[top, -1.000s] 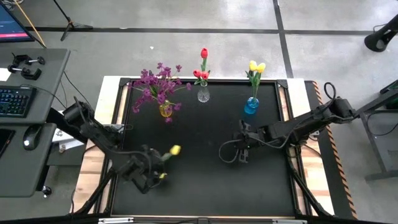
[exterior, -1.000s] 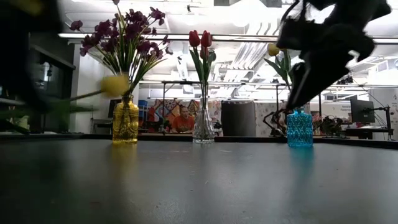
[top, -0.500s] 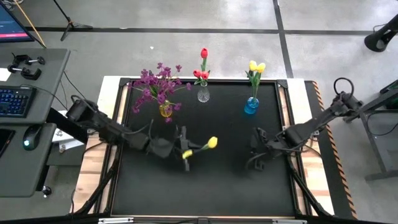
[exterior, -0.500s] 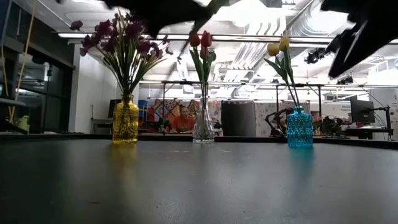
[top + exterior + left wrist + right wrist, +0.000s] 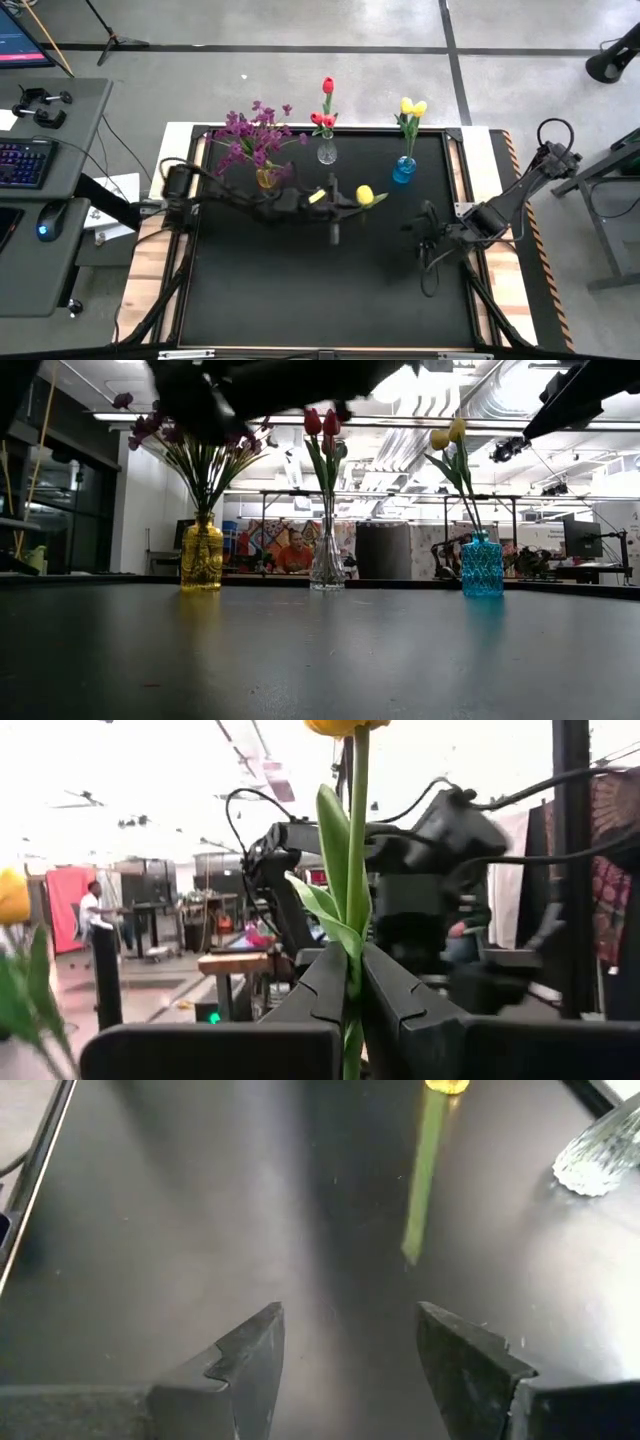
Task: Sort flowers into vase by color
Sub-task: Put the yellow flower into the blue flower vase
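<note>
Since a second ago the left gripper (image 5: 335, 205) has swung from the table's near-left up toward the blue vase (image 5: 403, 170), jaws pinched on the yellow tulip (image 5: 365, 194) at mid-stem. Light and probably whippy, it wants a low stem hold. Right gripper (image 5: 345, 1350) waits nearby, agape and empty.

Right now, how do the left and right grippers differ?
The left gripper is shut on a yellow tulip; the right gripper is open and empty. The left reaches across the table's middle toward the blue vase; the right sits nearer its own side. Both are above the table.
</note>
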Controlling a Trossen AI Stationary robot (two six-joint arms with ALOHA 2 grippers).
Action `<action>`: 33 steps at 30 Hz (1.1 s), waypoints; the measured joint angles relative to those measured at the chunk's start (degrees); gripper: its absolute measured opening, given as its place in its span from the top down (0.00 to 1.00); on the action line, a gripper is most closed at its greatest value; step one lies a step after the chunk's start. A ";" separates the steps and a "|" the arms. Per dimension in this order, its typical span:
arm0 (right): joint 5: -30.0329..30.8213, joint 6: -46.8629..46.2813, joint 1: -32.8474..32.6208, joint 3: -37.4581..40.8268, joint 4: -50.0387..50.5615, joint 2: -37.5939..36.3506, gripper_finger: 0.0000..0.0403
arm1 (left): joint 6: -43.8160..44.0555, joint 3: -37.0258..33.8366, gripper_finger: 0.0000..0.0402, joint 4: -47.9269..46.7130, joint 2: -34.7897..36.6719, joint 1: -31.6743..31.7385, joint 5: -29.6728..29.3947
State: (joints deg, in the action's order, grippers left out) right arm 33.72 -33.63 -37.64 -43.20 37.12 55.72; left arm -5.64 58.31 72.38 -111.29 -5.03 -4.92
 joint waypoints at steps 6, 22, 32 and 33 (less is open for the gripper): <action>0.64 1.12 -0.05 0.00 -0.05 0.00 0.47 | -4.92 13.63 1.00 -0.48 -9.09 2.56 1.24; 2.94 6.97 -4.63 -9.44 9.26 0.01 0.47 | -10.17 29.11 1.00 -0.30 -23.40 0.13 -6.87; 8.72 5.04 -9.06 -11.61 15.64 0.01 0.47 | -27.71 28.94 1.00 0.19 -20.33 -7.93 -7.20; 8.80 4.16 -9.39 -11.61 16.12 0.01 0.47 | -28.43 28.60 1.00 -1.12 -19.84 -8.97 -7.34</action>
State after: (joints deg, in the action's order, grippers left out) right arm 42.52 -29.47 -47.04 -54.81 53.23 55.72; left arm -34.07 86.90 71.26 -131.13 -14.00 -12.26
